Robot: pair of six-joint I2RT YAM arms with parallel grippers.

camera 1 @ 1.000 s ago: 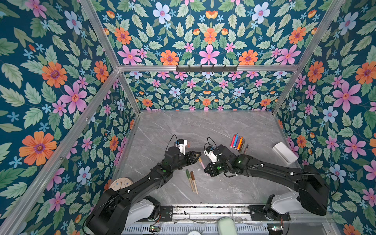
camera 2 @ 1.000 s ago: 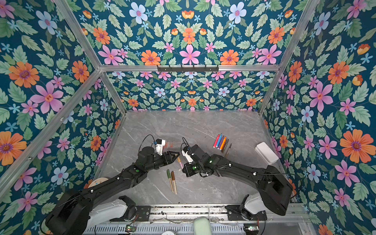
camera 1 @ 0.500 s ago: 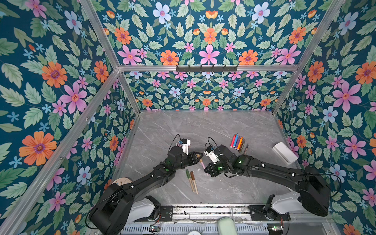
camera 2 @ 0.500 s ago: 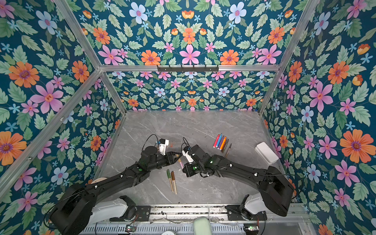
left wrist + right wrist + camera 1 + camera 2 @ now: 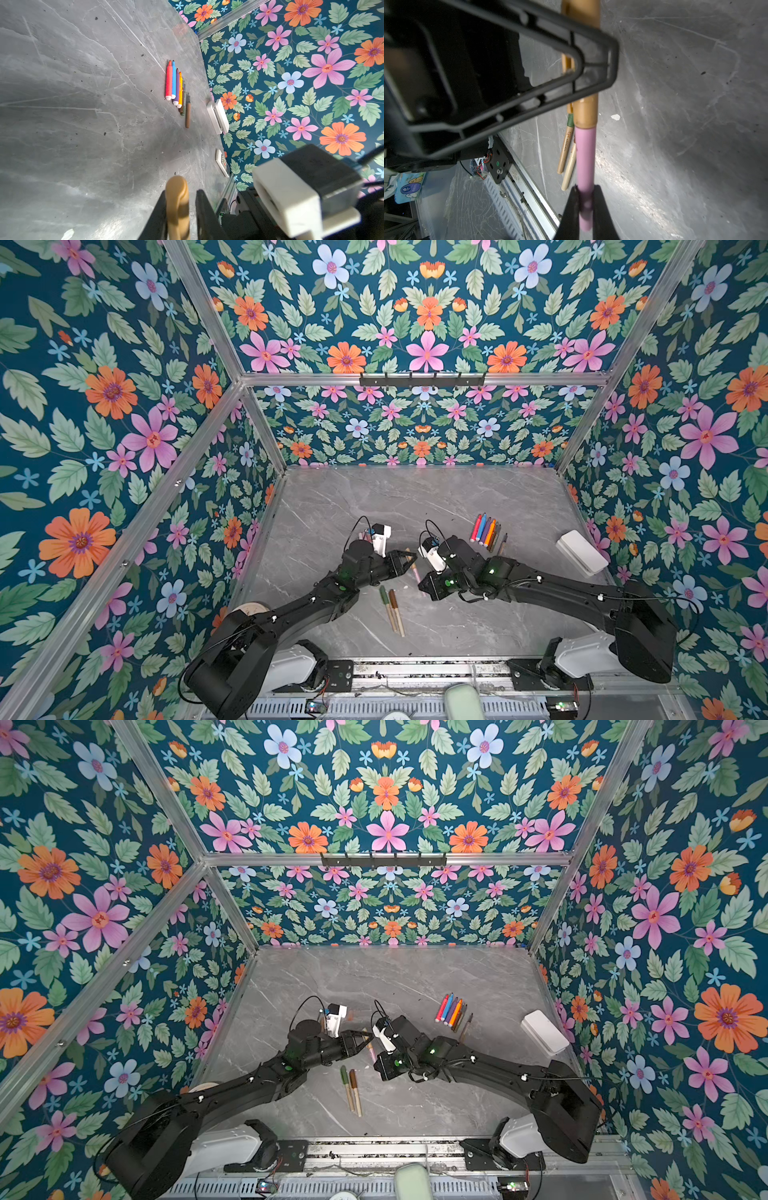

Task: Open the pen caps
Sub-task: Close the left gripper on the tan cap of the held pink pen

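Tan pen cap (image 5: pixel 586 112) on end of pink pen (image 5: pixel 585 155), lower centre of both top views, over grey surface (image 5: pixel 415 497). Right tool (image 5: pixel 586 189) pinches the pen's lower barrel. Left tool (image 5: pixel 180 194) brackets the cap: one finger touching, slim gap at the other, firm grip cannot be told

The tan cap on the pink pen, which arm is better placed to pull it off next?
Left. The left hand sits around the tan cap, a finger on each side. The right hand is clamped on the pink barrel, so it probably serves better holding that steady.
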